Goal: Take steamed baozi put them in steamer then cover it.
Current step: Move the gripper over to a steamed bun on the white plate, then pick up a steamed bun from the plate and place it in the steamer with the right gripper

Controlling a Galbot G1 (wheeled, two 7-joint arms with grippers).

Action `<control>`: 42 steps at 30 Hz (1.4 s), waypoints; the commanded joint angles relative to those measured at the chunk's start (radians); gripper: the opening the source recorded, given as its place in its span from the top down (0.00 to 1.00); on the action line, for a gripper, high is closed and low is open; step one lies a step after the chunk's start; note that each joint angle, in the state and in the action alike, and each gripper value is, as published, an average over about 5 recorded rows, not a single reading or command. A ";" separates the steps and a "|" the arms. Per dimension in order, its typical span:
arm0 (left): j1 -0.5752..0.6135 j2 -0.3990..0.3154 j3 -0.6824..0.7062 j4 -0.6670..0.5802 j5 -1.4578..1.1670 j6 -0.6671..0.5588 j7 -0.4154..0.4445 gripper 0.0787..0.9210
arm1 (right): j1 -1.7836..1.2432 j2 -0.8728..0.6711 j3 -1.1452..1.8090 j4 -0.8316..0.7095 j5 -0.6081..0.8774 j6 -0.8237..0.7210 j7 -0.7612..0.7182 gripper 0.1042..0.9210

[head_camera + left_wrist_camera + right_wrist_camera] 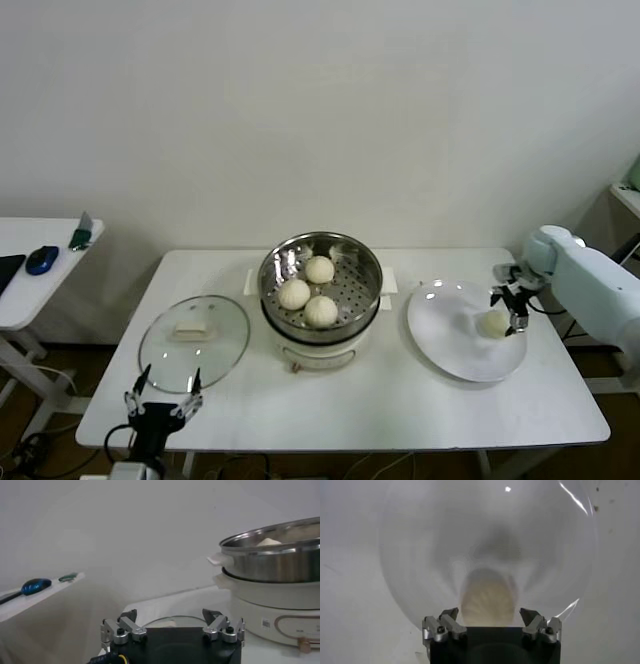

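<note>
1. The right end effector point(512, 304) is over the white plate point(450, 345), its fingers spread wide on either side of the last steamed baozi point(493, 323). From the head view, contact between fingers and bun cannot be made out; in the right wrist view the bun point(487, 602) sits between the two fingertips point(449, 616) with its lower part cut off by the end effector's black body.
2. The left end effector point(163, 404) is raised above the near left edge of the surface point(380, 410), fingers wide apart and holding nothing. Its arm is mostly out of frame.
3. The cover point(194, 342) lies flat on the surface just ahead of the left end effector; in the left wrist view only a thin arc of its rim point(172, 620) shows above the black body.
4. The steamer point(320, 282) stands at the middle of the surface, uncovered, with three buns point(308, 290) inside, close together. From the left wrist view its wall point(280, 560) hides all but the top of one bun.
5. The plate's right edge lies near the right edge of the surface. Bare surface separates the plate from the steamer, and more lies along the near edge.
6. A side table point(30, 285) at the left carries a blue mouse point(41, 260) and is partly cut off.
</note>
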 commanded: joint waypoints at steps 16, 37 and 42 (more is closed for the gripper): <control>0.000 0.001 0.000 0.006 0.001 -0.002 -0.001 0.12 | -0.043 0.087 0.117 -0.141 -0.118 0.045 -0.004 0.16; 0.028 -0.008 0.020 -0.028 0.000 -0.007 0.002 0.12 | 0.397 0.070 -0.414 0.062 0.526 -0.140 0.009 0.29; 0.037 -0.016 0.040 -0.068 0.009 -0.003 0.010 0.12 | 0.576 0.130 -0.590 0.127 0.742 -0.224 0.028 0.29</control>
